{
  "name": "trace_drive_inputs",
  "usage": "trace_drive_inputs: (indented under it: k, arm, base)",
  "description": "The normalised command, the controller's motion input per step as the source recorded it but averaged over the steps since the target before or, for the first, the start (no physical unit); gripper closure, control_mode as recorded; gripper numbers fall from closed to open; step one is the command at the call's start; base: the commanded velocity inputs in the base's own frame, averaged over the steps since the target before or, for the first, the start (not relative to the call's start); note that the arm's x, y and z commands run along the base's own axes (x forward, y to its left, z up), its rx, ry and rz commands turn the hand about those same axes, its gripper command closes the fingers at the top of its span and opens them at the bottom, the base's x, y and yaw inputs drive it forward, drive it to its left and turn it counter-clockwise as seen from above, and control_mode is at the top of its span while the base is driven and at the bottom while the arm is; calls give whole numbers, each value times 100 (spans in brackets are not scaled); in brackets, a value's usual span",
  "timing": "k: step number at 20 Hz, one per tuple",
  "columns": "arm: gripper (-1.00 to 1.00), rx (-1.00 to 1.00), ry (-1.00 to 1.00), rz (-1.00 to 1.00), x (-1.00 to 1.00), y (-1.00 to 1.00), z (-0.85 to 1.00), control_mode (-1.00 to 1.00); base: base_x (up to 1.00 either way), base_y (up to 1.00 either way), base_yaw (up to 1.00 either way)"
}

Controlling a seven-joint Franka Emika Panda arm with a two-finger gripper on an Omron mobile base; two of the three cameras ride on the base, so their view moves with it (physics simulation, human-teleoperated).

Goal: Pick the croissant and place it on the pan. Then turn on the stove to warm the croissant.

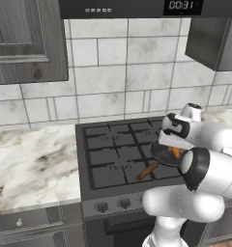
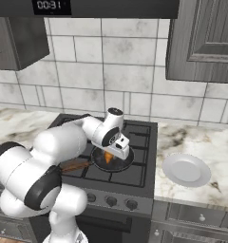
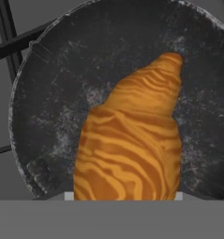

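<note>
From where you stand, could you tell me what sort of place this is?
A home-style kitchen, rendered rather than real: a gas stove with knobs, marble-look counter beside it, tiled wall and grey cabinets above. A gripper holds a croissant above a pan.

The stove point(image 2: 135, 142) stands between two stretches of surface point(image 1: 36, 159), against the tiled wall point(image 2: 111, 71). The pan point(image 2: 99, 163) sits on the grates at the stove's front, on the side nearer the plate point(image 2: 186, 170), which lies on the surface just beside the stove. The croissant point(image 3: 132, 140) hangs over the pan's middle, below the gripper point(image 2: 111, 153). The pan handle point(image 1: 147, 171) points sideways across the grates, away from the plate.
</note>
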Motion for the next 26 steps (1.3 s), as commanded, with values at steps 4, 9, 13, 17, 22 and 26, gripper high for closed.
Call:
trace_drive_inputs:
  k: [4, 9, 13, 17, 22, 26]
  arm:
    - [100, 0, 3, 0, 14, 0, -15, -100]
    - [100, 0, 4, 0, 19, 0, -11, -100]
    - [100, 0, 4, 0, 18, 0, -11, -100]
    - [100, 0, 3, 0, 11, 0, -14, -100]
    - [100, 0, 3, 0, 6, 0, -13, -100]
    - [100, 0, 3, 0, 13, 0, -11, -100]
  base:
    - [0, 0, 0]
    - [0, 0, 0]
    - [0, 0, 0]
    - [0, 0, 0]
    - [0, 0, 0]
    - [0, 0, 0]
